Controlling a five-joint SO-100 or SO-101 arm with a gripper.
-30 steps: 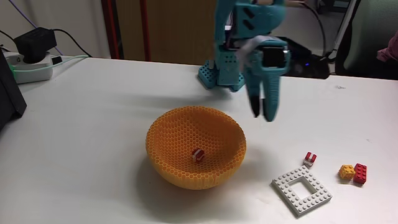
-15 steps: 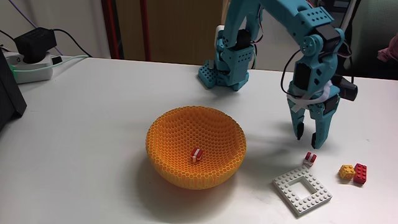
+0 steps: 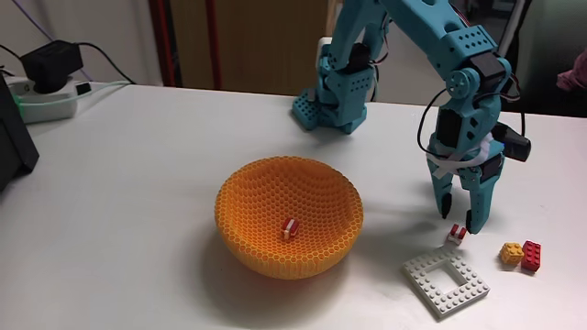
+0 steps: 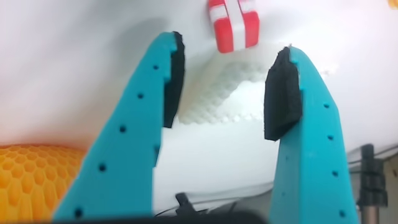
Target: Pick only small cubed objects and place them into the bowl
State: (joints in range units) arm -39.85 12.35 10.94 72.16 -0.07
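The orange honeycomb bowl [image 3: 288,216] sits mid-table with one red-and-white striped cube [image 3: 291,226] inside it. A second striped cube [image 3: 456,236] lies on the table to the right, by the corner of the white frame plate. My teal gripper [image 3: 459,218] hangs open just above this cube, fingers pointing down. In the wrist view the striped cube [image 4: 232,23] lies beyond the open gripper [image 4: 230,93], with nothing between the black pads [image 4: 281,99]. A yellow-orange studded cube [image 3: 511,254] rests further right.
A white studded square frame plate [image 3: 445,280] lies at the front right. A longer red brick [image 3: 531,255] touches the yellow cube. The arm's base [image 3: 330,105] stands behind the bowl. A power strip with cables [image 3: 46,92] sits at the far left.
The arm swung from above the bowl's right rim over to the right and came down. The gripper now hangs lower, right over the striped cube on the table.
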